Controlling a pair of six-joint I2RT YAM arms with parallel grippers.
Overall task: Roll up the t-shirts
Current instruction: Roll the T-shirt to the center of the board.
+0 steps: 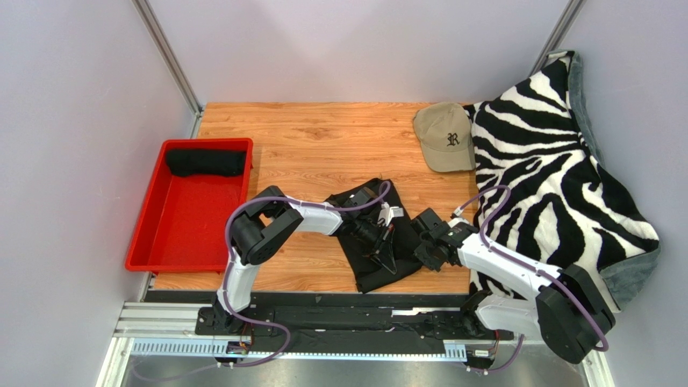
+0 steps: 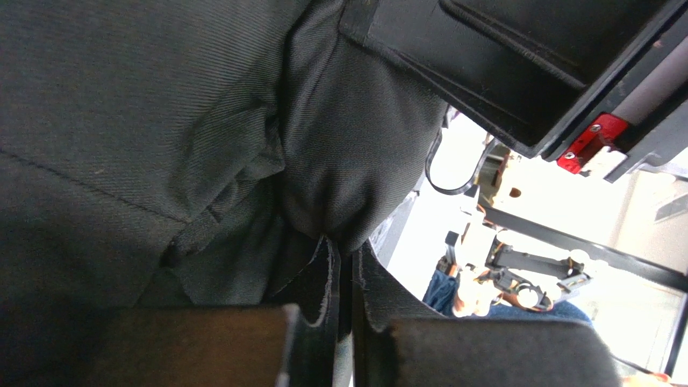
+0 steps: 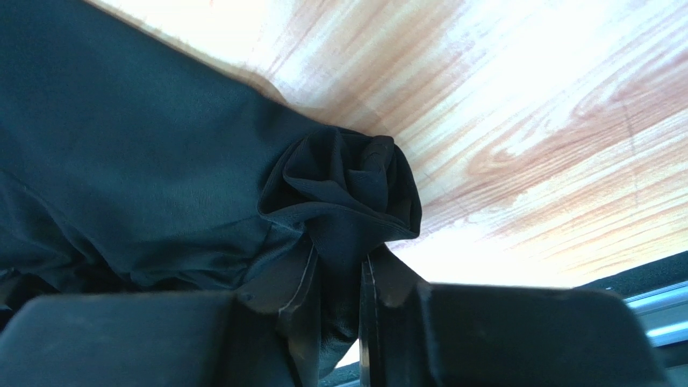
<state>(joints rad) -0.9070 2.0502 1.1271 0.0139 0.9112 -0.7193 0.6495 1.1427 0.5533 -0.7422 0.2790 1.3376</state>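
So the black t-shirt (image 1: 373,256) is lying crumpled in the middle of the wooden table (image 1: 323,137), near the front edge, and both arms are down on it. The left gripper (image 1: 384,244) sits on the shirt's middle. From the left wrist camera its jaws are pinched nearly together, with a thin fold of dark cloth caught between them and the rest of the fabric bulging up right above the fingers. The right gripper (image 1: 423,247) is at the shirt's right edge, just beside the left one. The right wrist camera shows it clamped narrow on a bunched-up wad of the shirt, puckered like a little rosette just past the fingertips, with bare wood beyond it.

Off to the left there's a red tray (image 1: 182,230) with a rolled black shirt (image 1: 206,162) lying across its far end. At the back right sits a tan cap (image 1: 446,135) with a dark letter on the front, touching the edge of a zebra-print blanket (image 1: 549,161) that's heaped over the whole right side of the table and spills off its edge.
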